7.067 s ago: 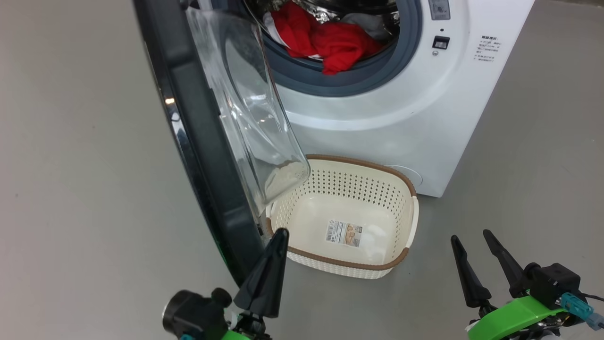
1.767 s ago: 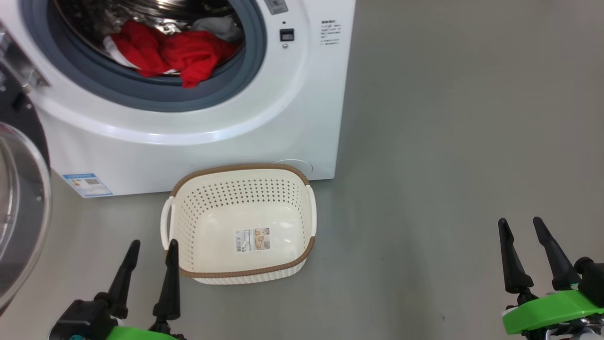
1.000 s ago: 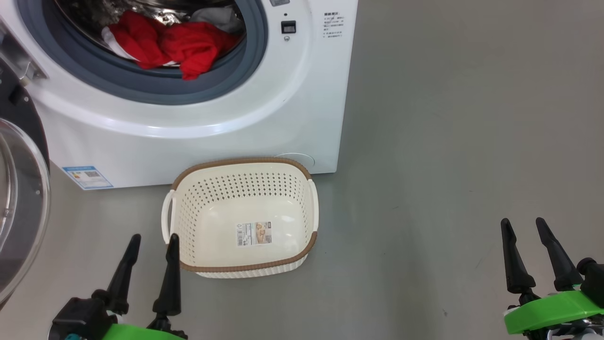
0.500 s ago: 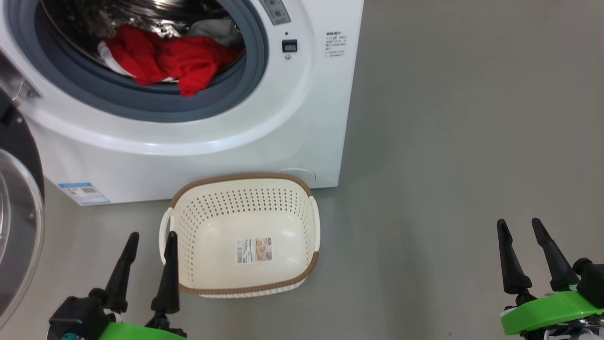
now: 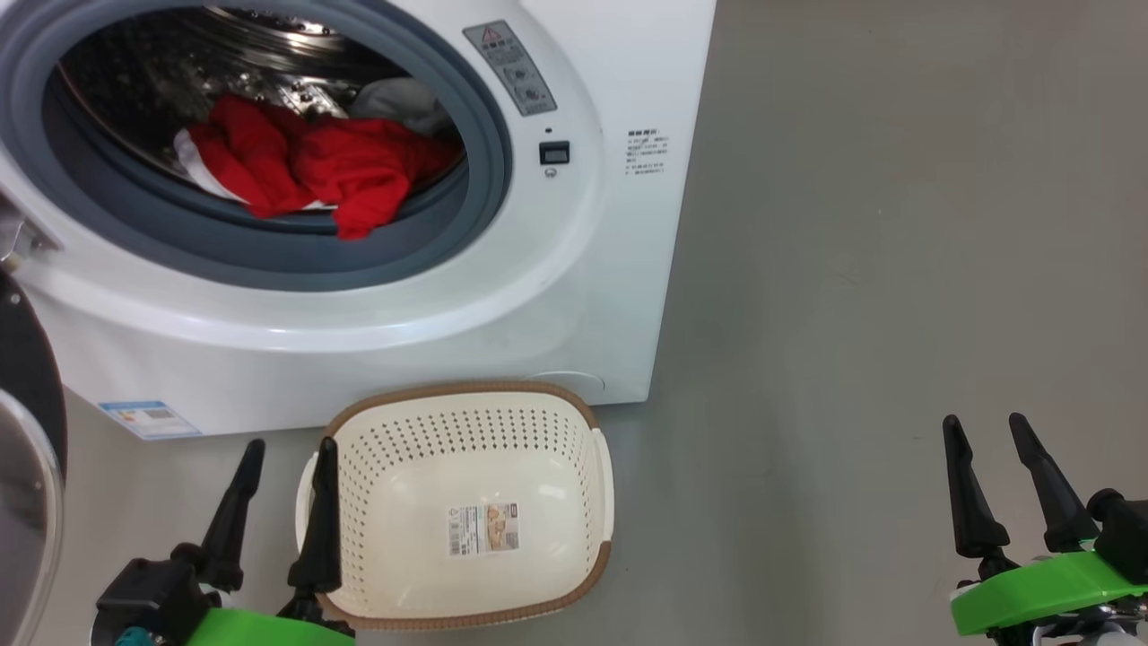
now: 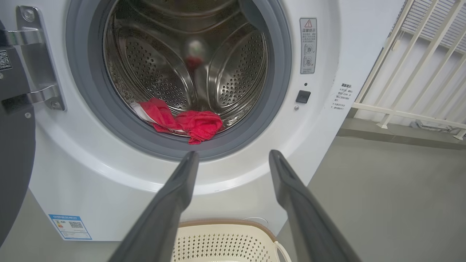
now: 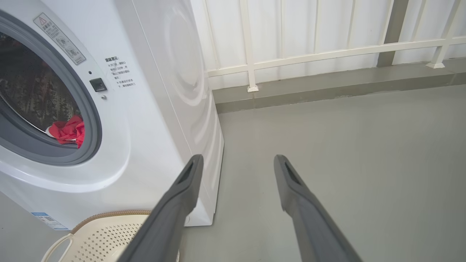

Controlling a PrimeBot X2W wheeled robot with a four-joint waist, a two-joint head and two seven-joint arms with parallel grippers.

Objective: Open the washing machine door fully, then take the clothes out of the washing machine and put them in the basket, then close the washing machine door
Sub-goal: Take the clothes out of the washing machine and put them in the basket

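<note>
A: Head view: position and direction?
B: High, tilted forward and down. It covers the washing machine (image 5: 583, 296) front, the basket (image 5: 466, 388) on the floor (image 5: 897, 269) before it, the left gripper (image 5: 291, 443) at lower left and the right gripper (image 5: 982, 419) at lower right.
A: Left wrist view?
B: Low, near the machine, facing almost squarely into the drum opening along its own fingers.
A: Right wrist view?
B: Low, further to the right, facing the machine's front right corner obliquely, with a white railing (image 7: 327, 54) behind.
A: Common coverage?
B: All three include the drum opening with the clothes (image 5: 305, 170), the basket's far rim and the blue label (image 5: 148, 417).
</note>
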